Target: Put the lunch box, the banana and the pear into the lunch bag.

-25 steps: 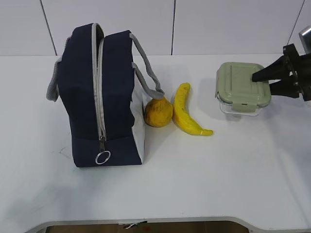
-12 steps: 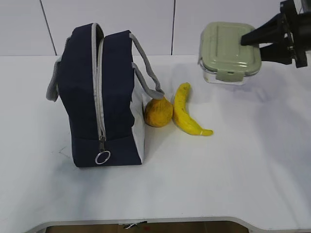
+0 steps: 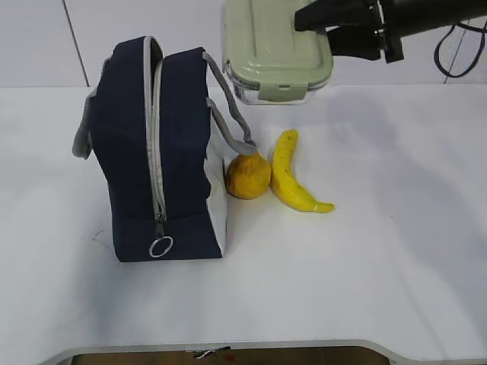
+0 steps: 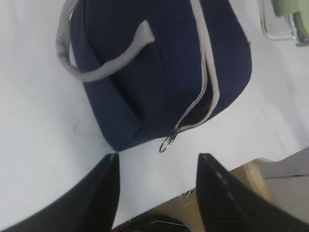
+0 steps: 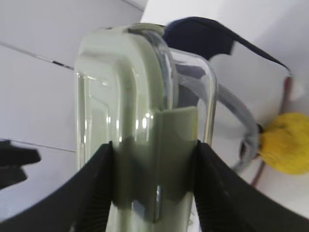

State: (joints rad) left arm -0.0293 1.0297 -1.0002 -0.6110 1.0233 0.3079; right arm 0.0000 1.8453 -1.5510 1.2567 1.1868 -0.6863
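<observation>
Right gripper [image 3: 326, 30] clamps the lunch box [image 3: 278, 47] tilted in the air, its long axis running across the jaws.

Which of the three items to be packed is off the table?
The lunch box: the right pincer holds it up, while banana and pear lie below.
</observation>
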